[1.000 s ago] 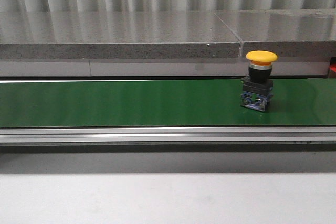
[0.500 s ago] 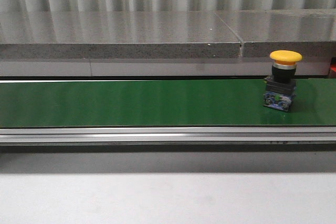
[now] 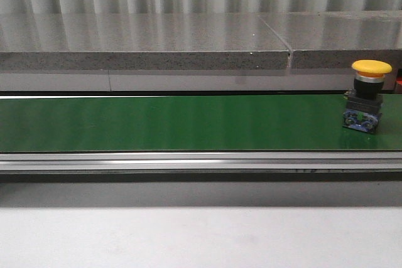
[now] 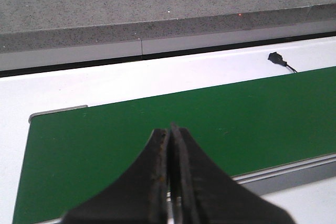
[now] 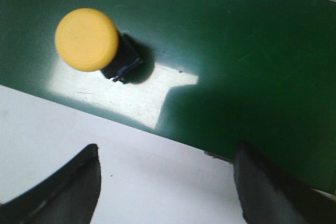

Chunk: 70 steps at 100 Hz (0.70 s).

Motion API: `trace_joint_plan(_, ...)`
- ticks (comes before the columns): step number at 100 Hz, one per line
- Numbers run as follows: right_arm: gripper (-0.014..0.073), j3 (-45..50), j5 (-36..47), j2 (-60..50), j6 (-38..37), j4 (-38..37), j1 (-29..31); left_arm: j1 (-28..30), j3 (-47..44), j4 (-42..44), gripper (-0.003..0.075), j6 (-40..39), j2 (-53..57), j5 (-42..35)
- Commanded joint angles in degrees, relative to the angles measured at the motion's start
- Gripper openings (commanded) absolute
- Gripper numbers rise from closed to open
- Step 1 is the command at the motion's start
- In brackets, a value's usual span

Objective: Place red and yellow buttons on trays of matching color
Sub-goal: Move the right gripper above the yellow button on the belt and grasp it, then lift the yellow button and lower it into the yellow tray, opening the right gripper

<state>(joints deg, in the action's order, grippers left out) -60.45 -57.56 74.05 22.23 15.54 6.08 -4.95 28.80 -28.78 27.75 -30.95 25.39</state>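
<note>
Yellow button (image 3: 370, 67) stands upright at the conveyor belt's (image 3: 176, 123) right end. Your right claw (image 5: 165, 182) is spread wide off to the side of it, still moving in; your left claw (image 4: 170, 145) is pressed closed, empty, idle.

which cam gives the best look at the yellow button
The front view: the yellow button stands upright on the green belt, showing cap, collar, black body and base. The right wrist view shows mostly its cap from above. The left wrist view misses it.
</note>
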Motion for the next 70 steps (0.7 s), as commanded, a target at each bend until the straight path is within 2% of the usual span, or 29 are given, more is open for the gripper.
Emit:
trace_joint_plan(1,0.0529,-0.67,3.77,-0.28,1.34,0.95,-1.03,-0.47,1.59,-1.26,-0.002,-0.36,-0.06,-3.43)
trace_joint_plan(18,0.0529,-0.67,5.07,3.55,2.02,1.95,-1.78,-0.47,1.59,-1.26,-0.002,-0.36,-0.06,-3.43)
trace_joint_plan(42,0.0529,-0.89,6.37,7.97,6.68,7.83,-1.78,-0.47,1.59,-1.26,-0.002,-0.36,-0.06,-3.43)
trace_joint_plan(70,0.0529,-0.89,14.36,10.8,7.06,8.56,-1.78,-0.47,1.59,-1.26,-0.002,-0.36,-0.06,-3.43)
